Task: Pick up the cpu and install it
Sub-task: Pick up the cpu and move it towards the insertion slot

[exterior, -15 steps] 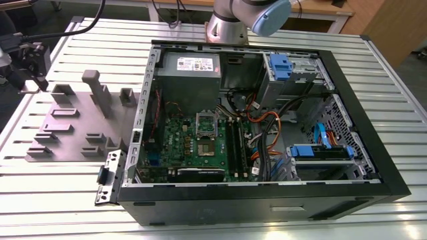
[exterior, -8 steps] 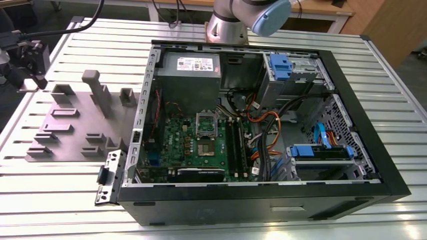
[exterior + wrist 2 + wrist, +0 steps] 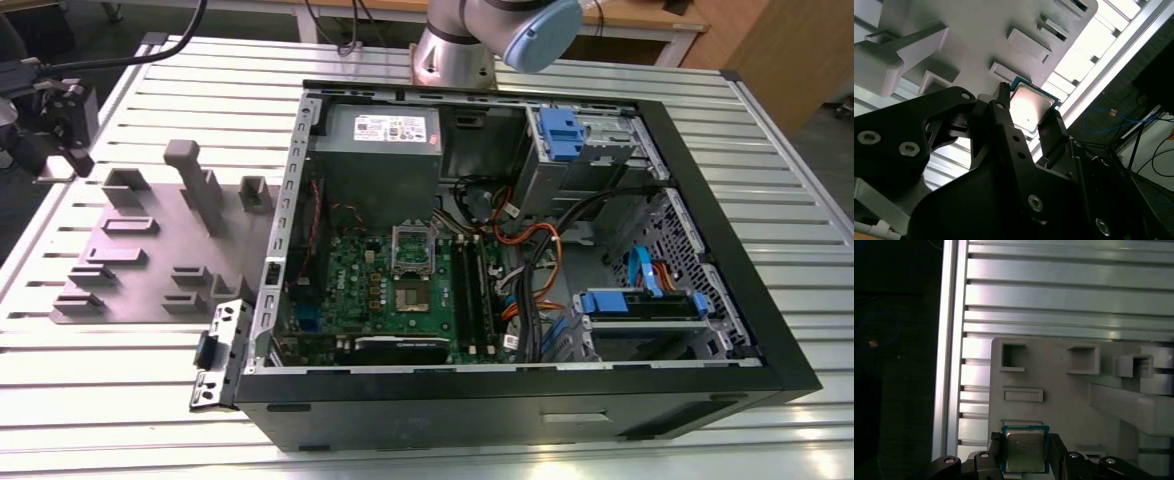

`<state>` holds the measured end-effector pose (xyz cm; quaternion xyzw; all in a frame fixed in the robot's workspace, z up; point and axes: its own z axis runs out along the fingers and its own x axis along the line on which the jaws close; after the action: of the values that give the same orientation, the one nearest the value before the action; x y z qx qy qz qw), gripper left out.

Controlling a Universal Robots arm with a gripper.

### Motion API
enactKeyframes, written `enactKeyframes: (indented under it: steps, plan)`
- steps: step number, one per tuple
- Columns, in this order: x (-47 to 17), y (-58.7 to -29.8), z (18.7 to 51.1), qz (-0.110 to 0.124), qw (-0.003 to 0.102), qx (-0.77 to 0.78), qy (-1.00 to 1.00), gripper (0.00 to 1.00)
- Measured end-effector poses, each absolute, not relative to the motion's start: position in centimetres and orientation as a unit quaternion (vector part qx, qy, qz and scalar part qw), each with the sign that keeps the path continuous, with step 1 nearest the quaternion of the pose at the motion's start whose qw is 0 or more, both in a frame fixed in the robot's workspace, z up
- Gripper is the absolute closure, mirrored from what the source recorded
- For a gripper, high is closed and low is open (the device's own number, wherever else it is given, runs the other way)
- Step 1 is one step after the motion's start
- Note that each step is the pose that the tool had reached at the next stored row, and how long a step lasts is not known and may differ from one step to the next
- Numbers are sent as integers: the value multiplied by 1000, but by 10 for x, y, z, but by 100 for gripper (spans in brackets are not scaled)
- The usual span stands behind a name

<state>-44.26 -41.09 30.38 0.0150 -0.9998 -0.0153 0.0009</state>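
- The open black computer case (image 3: 534,392) lies on its side on the slatted metal table (image 3: 134,400), towards the exterior view's right.
- Inside the case, the green motherboard (image 3: 360,275) sits on the floor on the side nearer the grey tray, with a silver socket frame (image 3: 411,243) near its middle.
- A grey power supply (image 3: 380,150) fills the case's far corner. Orange and black cables (image 3: 527,250) run across the middle, and blue drive brackets (image 3: 641,303) sit on the exterior view's right.
- A grey holder tray (image 3: 147,250) lies just beside the case on the exterior view's left, with raised blocks and open pockets on it.
- The gripper (image 3: 1025,444) hangs over the far left edge of that tray, well apart from the case.
- The cpu (image 3: 1025,456) sits between the two black fingers (image 3: 1004,120), silvery top facing the cameras in both wrist views.
- The jaws are clamped on opposite edges of the cpu, one finger against each side. The cpu looks lifted clear of the tray below it.
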Motion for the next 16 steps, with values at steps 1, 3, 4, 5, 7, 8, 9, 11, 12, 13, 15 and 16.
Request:
enactKeyframes:
  steps: [1, 3, 4, 5, 7, 8, 9, 11, 12, 13, 15, 16]
  plan:
    - [-443, -411, 304, -15, 1, 15, -1000, 53]
    - [-443, -411, 305, -15, 1, 15, -1000, 53]
    - [-443, -411, 305, -15, 1, 15, -1000, 53]
    - [-443, -411, 306, -15, 1, 15, -1000, 53]
    - [-443, -411, 306, -15, 1, 15, -1000, 53]
    - [-443, -411, 306, -15, 1, 15, -1000, 53]
    - [-443, -411, 307, -15, 1, 15, -1000, 53]
    - [-443, -411, 307, -15, 1, 15, -1000, 53]
    - [-443, -411, 308, -15, 1, 15, -1000, 53]
    - [-443, -411, 308, -15, 1, 15, -1000, 53]
    - [-443, -411, 309, -15, 1, 15, -1000, 53]
    - [-443, -411, 309, -15, 1, 15, -1000, 53]
